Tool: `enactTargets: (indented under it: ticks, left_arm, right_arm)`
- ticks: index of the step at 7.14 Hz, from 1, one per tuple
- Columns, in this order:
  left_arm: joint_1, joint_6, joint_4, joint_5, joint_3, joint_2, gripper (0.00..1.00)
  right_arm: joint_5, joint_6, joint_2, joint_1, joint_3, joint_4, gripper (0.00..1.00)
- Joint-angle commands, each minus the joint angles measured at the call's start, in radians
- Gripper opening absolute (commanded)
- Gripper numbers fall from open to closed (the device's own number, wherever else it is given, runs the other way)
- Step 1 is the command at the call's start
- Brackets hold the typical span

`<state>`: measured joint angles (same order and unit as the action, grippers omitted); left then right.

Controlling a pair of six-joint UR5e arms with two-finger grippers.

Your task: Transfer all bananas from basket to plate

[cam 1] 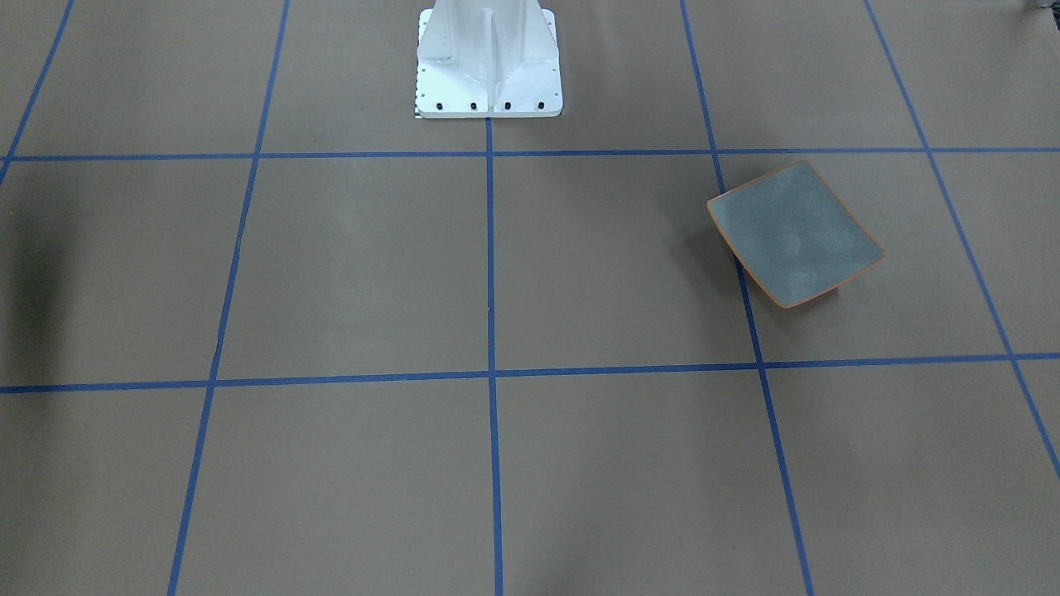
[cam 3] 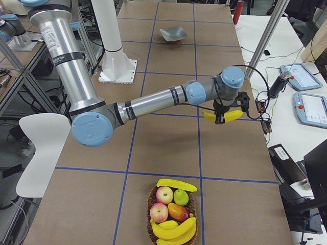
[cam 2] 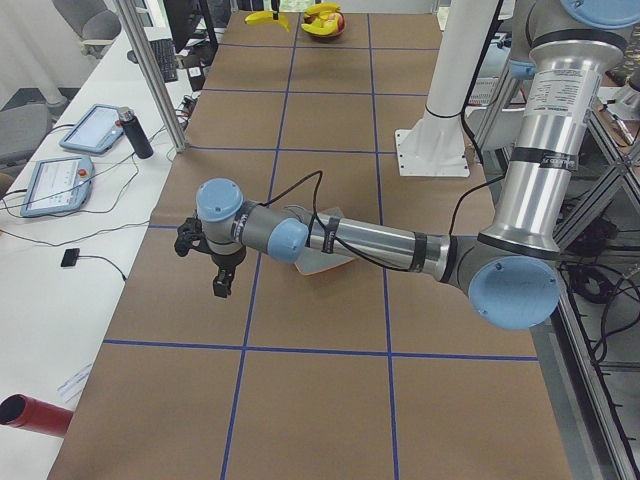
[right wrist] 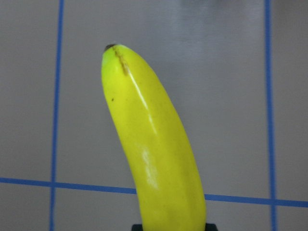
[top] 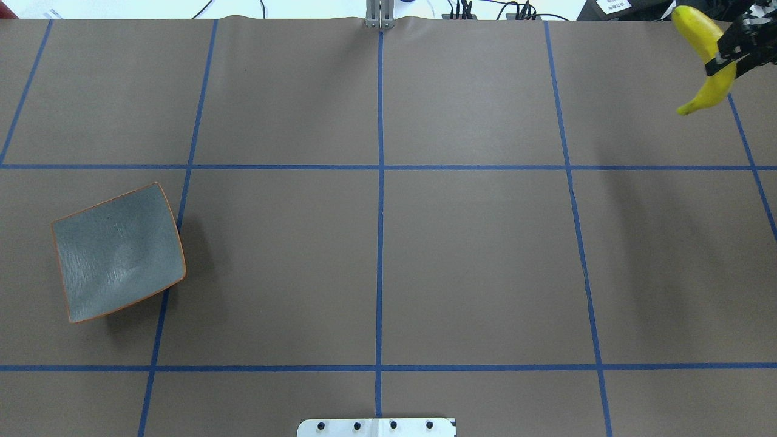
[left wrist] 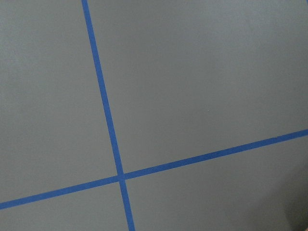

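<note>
Overhead view: right fingers [top: 736, 35] clenched on banana [top: 697, 29], aloft at 2 o'clock of tabletop [top: 473, 255]; plate [top: 115, 252] lay at 9 o'clock. State of left fingers [cam 2: 218, 286]: open.

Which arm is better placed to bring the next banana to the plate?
Right, likely: the right gripper grips a glossy yellow curved banana. The empty grey-blue rectangular plate lies nearer the left arm.

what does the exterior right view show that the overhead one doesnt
Only exterior right: the basket of fruit with more bananas, the whole right arm, and a white chair. Both: cables past the table's far edge, the plate, the banana held in the right gripper, and the blue tape grid.
</note>
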<state>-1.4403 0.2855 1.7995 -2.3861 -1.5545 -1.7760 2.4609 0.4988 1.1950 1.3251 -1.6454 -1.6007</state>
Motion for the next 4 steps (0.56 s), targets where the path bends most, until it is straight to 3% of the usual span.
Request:
enactTargets:
  ticks: [1,2,4]
  left_arm:
    - [0.085,0.331,0.156,-0.002,0.001,-0.066,1.0]
    - [0.142,0.489,0.237,-0.002,-0.007,-0.092,1.0]
    - [0.283,0.864,0.494,-0.001,-0.012,-0.137,1.0]
  right_arm:
    - [-0.005,0.342,-0.038,-0.186,-0.167,0.007,0.0]
    - [-0.005,0.482,-0.06,-0.248,-0.198,0.071,0.0]
    - [-0.055,0.753,-0.061,-0.372,-0.205,0.34,0.0]
